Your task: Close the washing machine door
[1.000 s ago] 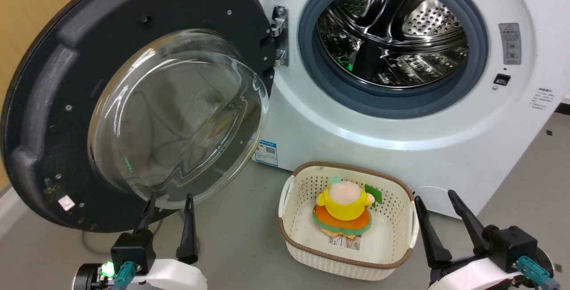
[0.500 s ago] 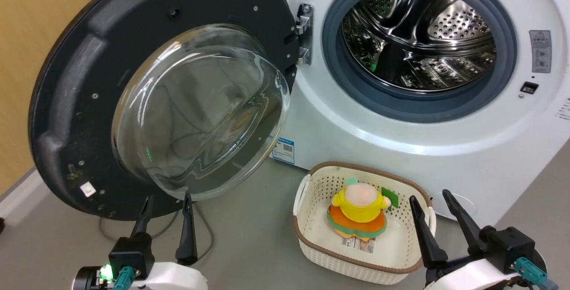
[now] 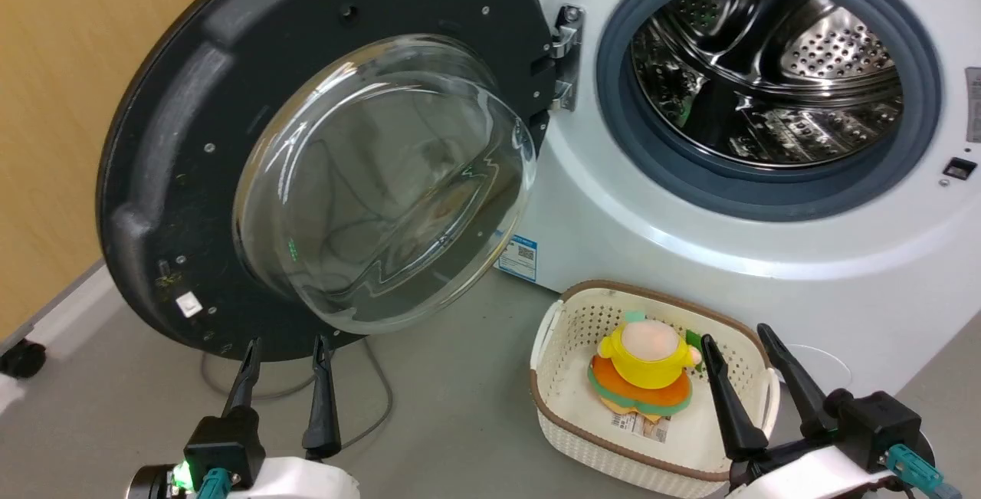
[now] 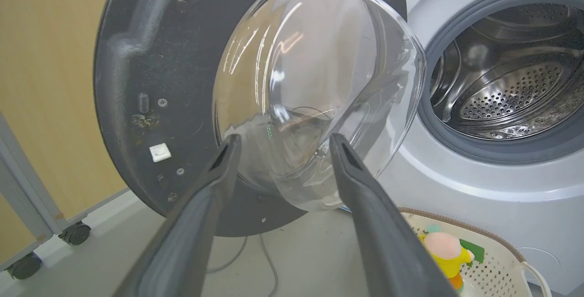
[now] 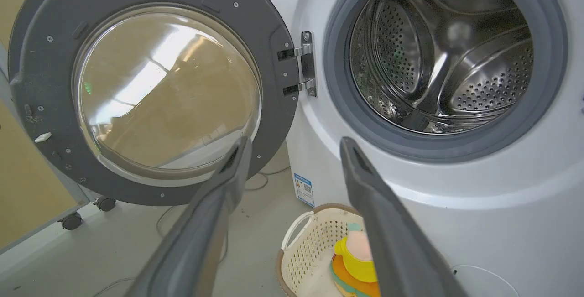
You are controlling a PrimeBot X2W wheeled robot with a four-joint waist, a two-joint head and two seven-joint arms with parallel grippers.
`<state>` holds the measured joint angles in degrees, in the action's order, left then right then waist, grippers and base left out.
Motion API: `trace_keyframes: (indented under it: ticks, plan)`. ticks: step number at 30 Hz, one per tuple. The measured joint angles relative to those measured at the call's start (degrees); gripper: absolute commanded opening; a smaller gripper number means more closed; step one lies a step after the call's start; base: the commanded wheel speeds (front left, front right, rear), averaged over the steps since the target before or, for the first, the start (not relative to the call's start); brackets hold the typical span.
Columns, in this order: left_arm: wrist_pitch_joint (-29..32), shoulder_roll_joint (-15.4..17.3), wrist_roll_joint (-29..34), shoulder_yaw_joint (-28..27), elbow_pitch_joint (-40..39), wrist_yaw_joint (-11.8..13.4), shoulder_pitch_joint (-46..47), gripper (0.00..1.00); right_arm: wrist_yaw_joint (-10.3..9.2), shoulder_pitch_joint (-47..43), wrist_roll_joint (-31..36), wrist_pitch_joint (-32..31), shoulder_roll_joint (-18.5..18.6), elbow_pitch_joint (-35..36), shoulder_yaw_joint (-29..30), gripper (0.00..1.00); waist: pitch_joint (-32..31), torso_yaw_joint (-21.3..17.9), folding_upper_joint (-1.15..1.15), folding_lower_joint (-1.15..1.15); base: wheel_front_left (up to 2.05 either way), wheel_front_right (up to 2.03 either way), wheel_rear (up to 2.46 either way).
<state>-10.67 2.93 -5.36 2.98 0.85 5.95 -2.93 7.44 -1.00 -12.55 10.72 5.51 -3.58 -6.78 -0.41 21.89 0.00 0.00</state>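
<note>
Sitting wide open: door point(image 3: 191, 139) swung out to the left of the washer point(image 3: 690, 254).
Both are spread wide, holding nothing. The left gripper point(image 3: 287, 340) hovers low by the door's bottom edge, can't tell if it touches; the right gripper point(image 3: 734, 333) is over the basket point(image 3: 559, 438) with a yellow toy point(image 3: 647, 361) in it, on the floor point(image 3: 444, 422) in front of the washer.

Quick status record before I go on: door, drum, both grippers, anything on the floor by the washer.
door: washing machine door wide open, swung left, hinge on its right edge
drum: washing machine opening uncovered, no laundry visible inside
left gripper: open, holding nothing, below the door's lower rim
right gripper: open, holding nothing, by the basket's right side
floor: cream basket holding a plush toy, in front of the washer
task: door not yet closed
</note>
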Motion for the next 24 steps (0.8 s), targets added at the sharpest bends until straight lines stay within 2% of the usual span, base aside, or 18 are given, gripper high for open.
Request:
trace_keyframes:
  ticks: [24]
  plan:
    - [-2.79,-0.01,-1.48,0.24,-1.09,1.70,-0.75,1.00,0.00,0.87,-3.67,2.76,0.76,-1.42,-1.88,1.00,0.30,5.84,0.00,0.00,0.00,0.00,0.00]
